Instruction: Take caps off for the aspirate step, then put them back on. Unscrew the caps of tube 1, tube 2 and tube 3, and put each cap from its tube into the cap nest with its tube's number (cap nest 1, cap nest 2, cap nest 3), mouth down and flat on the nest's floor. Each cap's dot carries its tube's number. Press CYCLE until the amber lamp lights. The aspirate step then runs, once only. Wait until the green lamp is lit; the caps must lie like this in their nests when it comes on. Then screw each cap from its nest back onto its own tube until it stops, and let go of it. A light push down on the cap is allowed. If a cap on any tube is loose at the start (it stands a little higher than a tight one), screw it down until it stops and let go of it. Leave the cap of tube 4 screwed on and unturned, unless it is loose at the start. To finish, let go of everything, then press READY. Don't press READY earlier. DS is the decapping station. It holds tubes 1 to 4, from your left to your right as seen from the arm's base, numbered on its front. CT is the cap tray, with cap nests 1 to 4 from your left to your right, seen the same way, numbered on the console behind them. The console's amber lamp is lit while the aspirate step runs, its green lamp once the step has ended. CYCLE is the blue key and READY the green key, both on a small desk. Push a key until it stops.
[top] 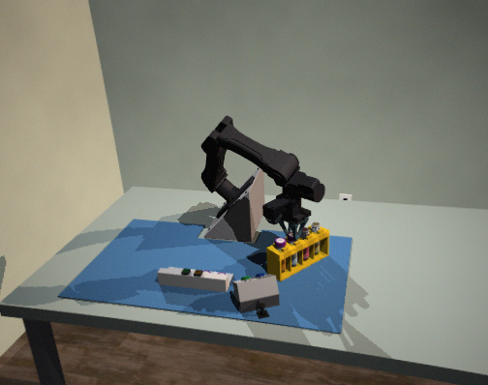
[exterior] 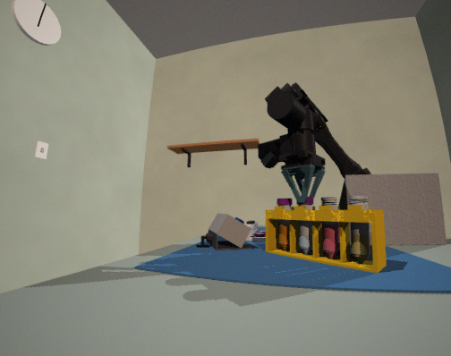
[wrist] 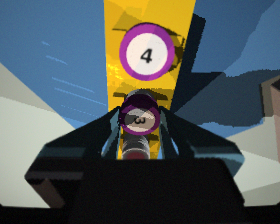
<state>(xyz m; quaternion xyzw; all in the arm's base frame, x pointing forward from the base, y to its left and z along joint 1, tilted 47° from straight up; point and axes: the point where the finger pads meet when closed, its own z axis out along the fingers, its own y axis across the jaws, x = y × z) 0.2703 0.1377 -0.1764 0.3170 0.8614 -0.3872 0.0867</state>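
Observation:
The yellow decapping station [top: 297, 261] [exterior: 324, 216] [wrist: 116, 30] stands on the blue mat. My gripper [top: 291, 235] [exterior: 303, 204] [wrist: 139, 112] points straight down over it and is shut on the purple cap with dot 3 [wrist: 139, 119] [exterior: 308, 206], which sits at the top of tube 3. The purple cap with dot 4 [wrist: 146, 55] [top: 280, 243] [exterior: 285, 202] sits on tube 4 beside it. The two other tubes [exterior: 329, 201] [exterior: 358, 199] show bare grey tops. The grey cap tray with its console [top: 193, 280] lies to the left of the station; small purple shapes [top: 220, 275] sit on it.
The small key desk [top: 256, 292] [exterior: 230, 230] with a green and a blue key stands in front of the station. A grey wedge-shaped block [top: 239, 213] [exterior: 395, 207] stands behind it by the arm's base. The blue mat [top: 133, 261] covers the table's middle.

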